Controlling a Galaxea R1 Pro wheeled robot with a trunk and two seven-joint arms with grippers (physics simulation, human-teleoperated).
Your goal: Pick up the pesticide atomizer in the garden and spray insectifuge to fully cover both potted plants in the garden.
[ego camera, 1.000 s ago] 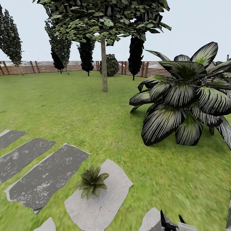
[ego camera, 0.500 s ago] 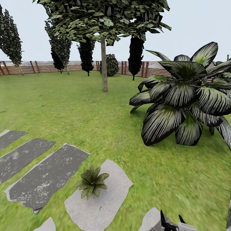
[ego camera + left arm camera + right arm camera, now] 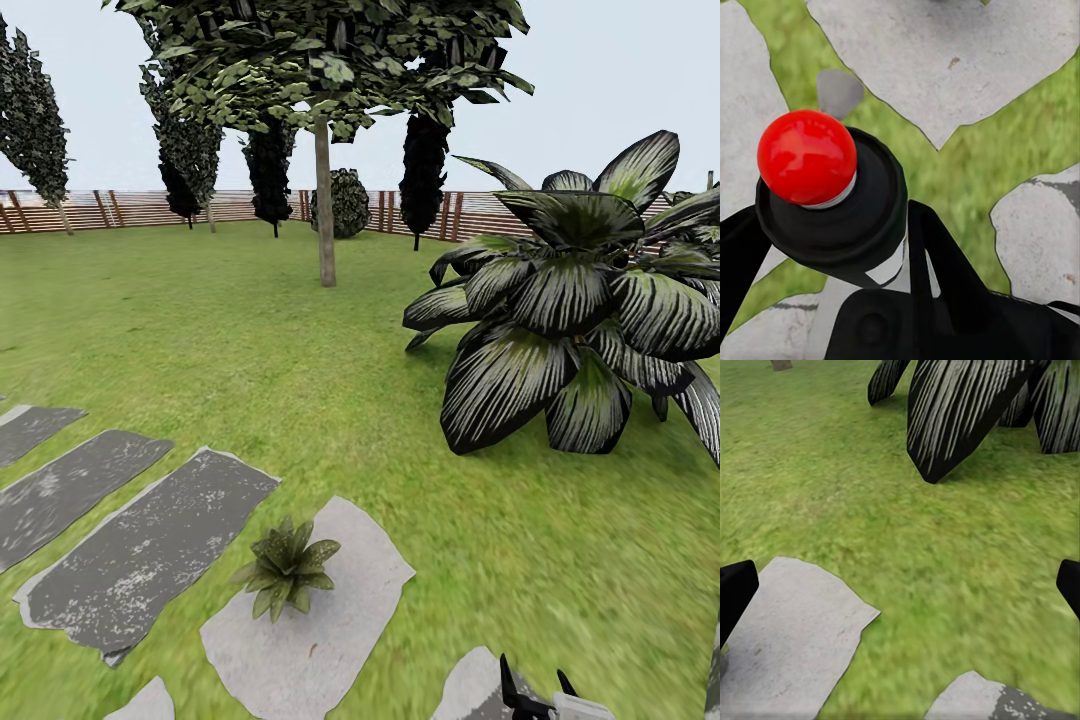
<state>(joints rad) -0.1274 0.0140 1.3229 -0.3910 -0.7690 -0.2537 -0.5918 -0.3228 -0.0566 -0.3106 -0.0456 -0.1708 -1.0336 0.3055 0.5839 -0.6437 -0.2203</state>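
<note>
One potted plant (image 3: pixel 287 566), a low rosette of pointed olive-green leaves, sits on a pale stepping stone (image 3: pixel 320 630) in the garden lawn (image 3: pixel 250 350). In the left wrist view my left gripper (image 3: pixel 832 240) is shut on the pesticide atomizer (image 3: pixel 810 157). The atomizer is seen from its top end: a red round knob on a black collar, with a pale body below. It hangs over pale stones and grass. My right gripper (image 3: pixel 535 695) is at the lower right of the head view, right of the plant. It is open (image 3: pixel 900 589), with nothing between its fingers, over grass.
A big striped-leaf palm (image 3: pixel 580 300) fills the right side. A tree trunk (image 3: pixel 324 200) stands mid-lawn, with a round bush (image 3: pixel 347 203) and a slatted fence (image 3: pixel 130 208) behind. Dark grey stepping stones (image 3: pixel 140 550) run to the left of the plant.
</note>
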